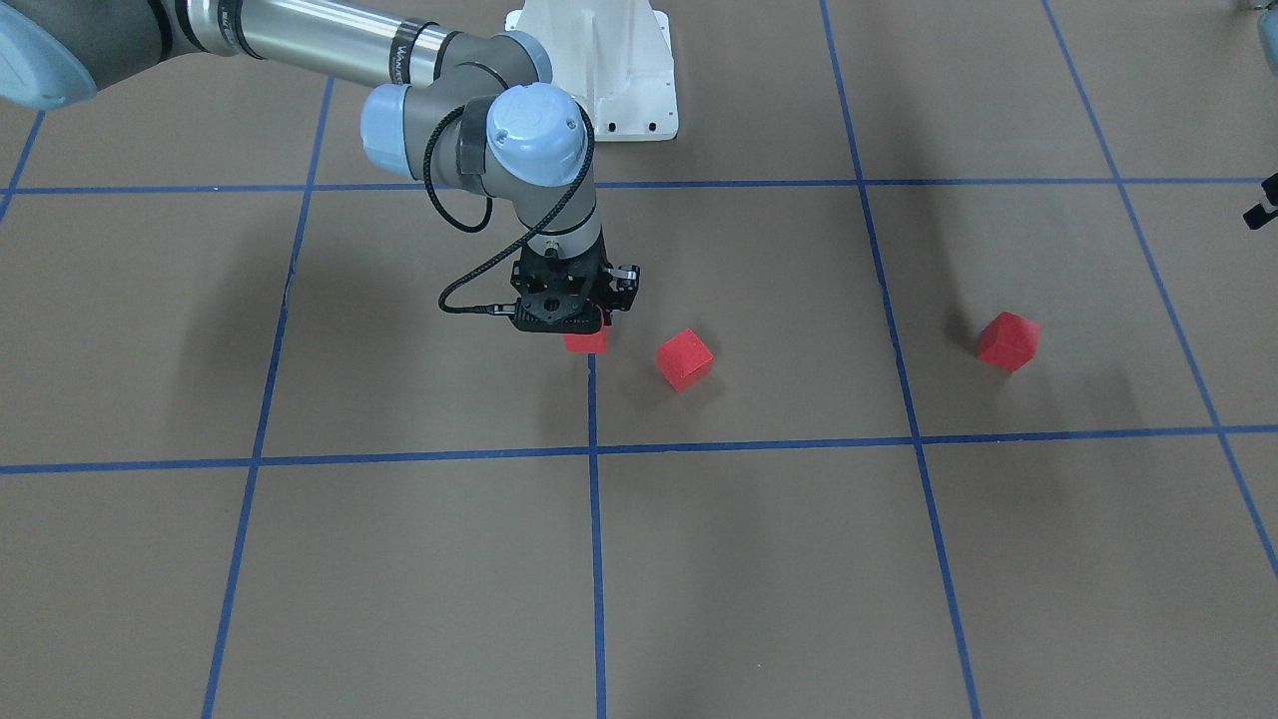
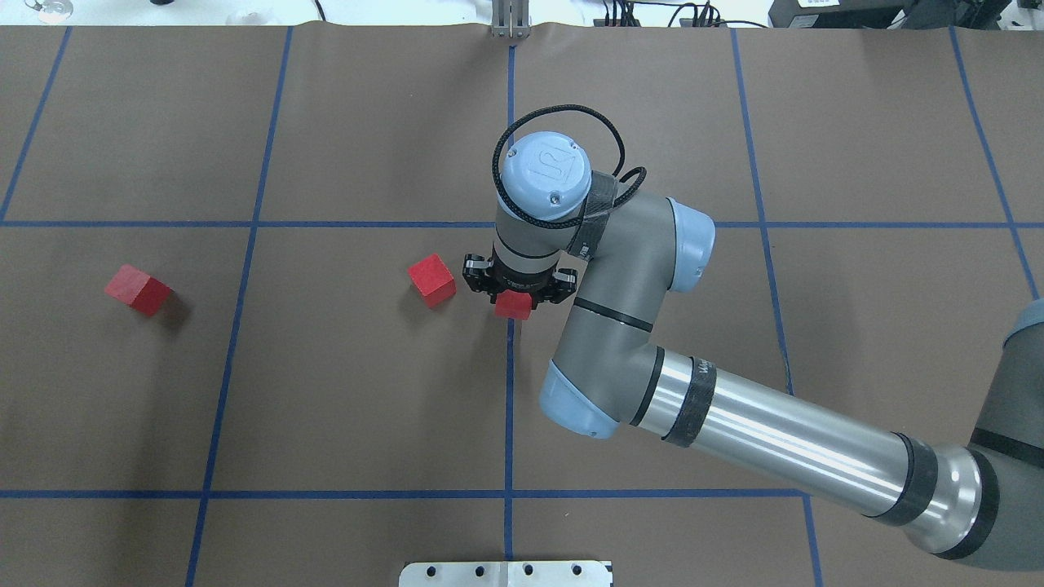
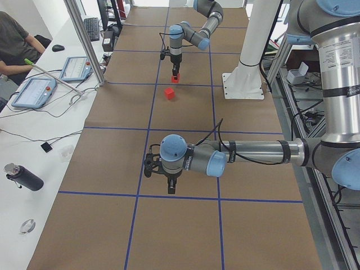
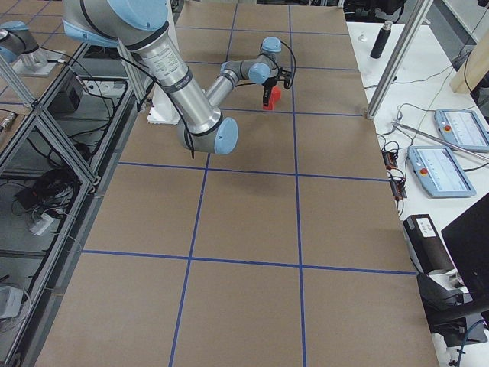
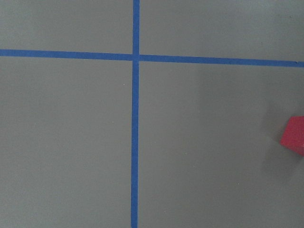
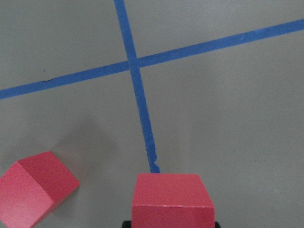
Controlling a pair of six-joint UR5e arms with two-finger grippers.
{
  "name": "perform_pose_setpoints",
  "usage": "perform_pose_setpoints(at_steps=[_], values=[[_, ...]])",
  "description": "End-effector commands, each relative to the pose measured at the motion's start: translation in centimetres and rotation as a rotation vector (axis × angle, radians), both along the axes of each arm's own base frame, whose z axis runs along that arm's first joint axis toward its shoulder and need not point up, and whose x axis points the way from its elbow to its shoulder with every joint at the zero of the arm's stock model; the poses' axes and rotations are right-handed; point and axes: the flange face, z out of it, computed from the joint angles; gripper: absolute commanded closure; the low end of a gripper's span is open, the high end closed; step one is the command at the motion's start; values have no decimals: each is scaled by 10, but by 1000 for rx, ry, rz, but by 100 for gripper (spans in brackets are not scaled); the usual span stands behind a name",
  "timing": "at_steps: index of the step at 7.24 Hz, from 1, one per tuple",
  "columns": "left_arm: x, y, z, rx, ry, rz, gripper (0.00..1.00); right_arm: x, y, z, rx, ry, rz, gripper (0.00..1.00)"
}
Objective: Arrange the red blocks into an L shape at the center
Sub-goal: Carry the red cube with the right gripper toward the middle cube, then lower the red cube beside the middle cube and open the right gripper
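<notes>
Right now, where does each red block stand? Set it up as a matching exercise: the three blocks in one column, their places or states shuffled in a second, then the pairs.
Column one:
1. tape-line block
2. neighbour block
3. outer block

Column two:
A. lies free and alone, one grid square over on the robot's left
B. sits between the jaws of the right gripper
C. lies free and askew, close beside that gripper

Pairs: 1-B; 2-C; 3-A
</notes>
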Motion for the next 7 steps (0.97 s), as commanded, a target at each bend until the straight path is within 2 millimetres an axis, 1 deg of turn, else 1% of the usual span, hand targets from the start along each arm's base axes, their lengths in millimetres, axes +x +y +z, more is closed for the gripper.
perform_pose_setpoints(at_steps=[1,2,4,5,6,7], values=[[1,0,-1,-1,12,3,0,-9,7,6,18,14,-22,100],[1,0,-1,-1,12,3,0,-14,11,6,25,20,-23,100],[1,0,-1,1,12,3,0,-16,12,8,27,26,-24,100],[1,0,-1,1,12,3,0,-18,12,9,25,30,-25,95],[1,0,-1,0,13,2,0,-19,11,9,24,31,-25,62],[1,0,-1,-1,13,2,0,-19,11,8,24,30,-24,45]])
